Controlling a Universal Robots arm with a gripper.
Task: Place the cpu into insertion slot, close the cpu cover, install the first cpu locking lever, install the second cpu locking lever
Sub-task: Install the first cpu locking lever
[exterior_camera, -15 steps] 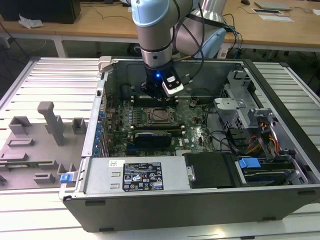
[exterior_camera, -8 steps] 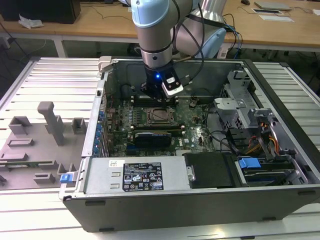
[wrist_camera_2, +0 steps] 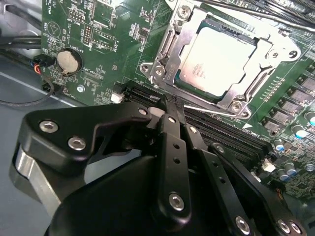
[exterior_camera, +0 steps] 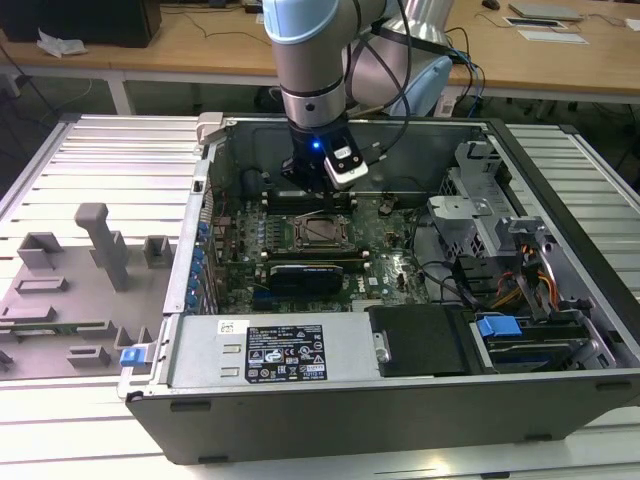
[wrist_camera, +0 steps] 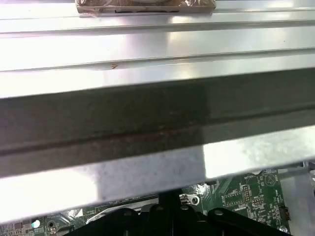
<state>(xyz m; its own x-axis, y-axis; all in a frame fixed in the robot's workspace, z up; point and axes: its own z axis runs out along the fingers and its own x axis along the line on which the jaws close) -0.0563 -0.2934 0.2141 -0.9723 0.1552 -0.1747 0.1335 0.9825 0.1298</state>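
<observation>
One cpu: flat, square, pale matte silver top. It sits in the slot on the green board.
One cover: thin bright steel frame with a cut-out middle. It lies flat over the cpu's edges, and the cpu top shows through the cut-out.
Four screw heads sit at the frame corners in the second wrist view.
One thin silver wire lever runs along the cover edge nearest the gripper. Latched or not: cannot tell.
Fingers: matte black bolted links, tips together, nothing seen between them. The tips are just beside the lever; contact unclear.
One round silver coin cell sits on the board, well apart from the slot.

Exterior view: the slot is at the centre of the frame, inside one open dark-grey sheet-metal case.
The case holds the board, plus a cable bundle at the exterior view's right.
Arm: grey with blue caps. It enters at the upper middle of the frame, with its wrist inside the case over the slot.
The case stands on a ribbed aluminium tabletop.
Grey plastic fixture blocks stand at the exterior view's left.
</observation>
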